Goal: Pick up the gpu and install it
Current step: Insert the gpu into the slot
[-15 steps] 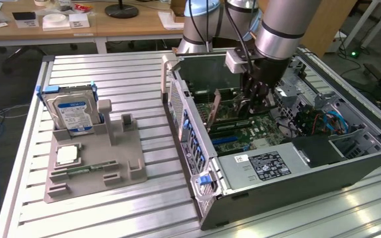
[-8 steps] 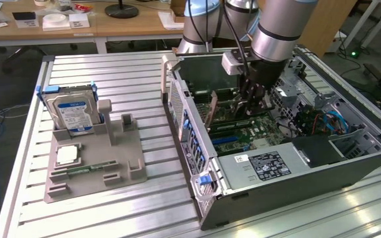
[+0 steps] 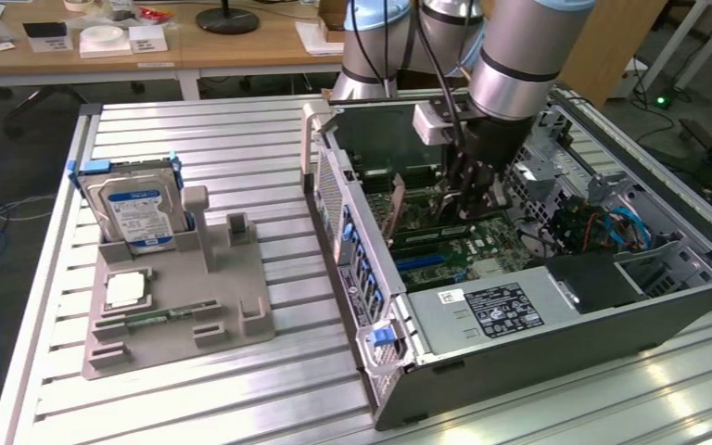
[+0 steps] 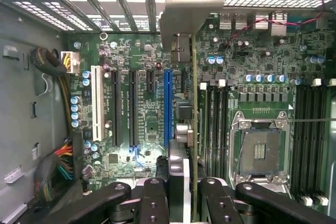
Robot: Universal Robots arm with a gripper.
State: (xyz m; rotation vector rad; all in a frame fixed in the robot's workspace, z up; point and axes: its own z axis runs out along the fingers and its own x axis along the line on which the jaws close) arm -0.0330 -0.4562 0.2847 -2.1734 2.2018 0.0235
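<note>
The gpu (image 4: 193,129) shows edge-on in the wrist view, a thin brownish-green board with its metal end bracket (image 4: 186,17) toward the case's rear slots. My gripper (image 4: 181,203) is shut on it, one black finger (image 4: 152,200) on each face. The card hangs above the motherboard (image 4: 142,77), parallel to the long blue slot (image 4: 167,103) and slightly offset from it toward the memory slots. In the exterior view my gripper (image 3: 474,195) reaches down into the open computer case (image 3: 517,352), with the gpu (image 3: 397,209) held upright inside.
An empty processor socket (image 4: 260,148) and cable bundles (image 4: 58,169) lie around the slots. Beside the case, at the exterior view's left, a grey fixture (image 3: 238,306) holds a hard drive (image 3: 140,213), a processor chip (image 3: 127,289) and a memory stick (image 3: 164,315).
</note>
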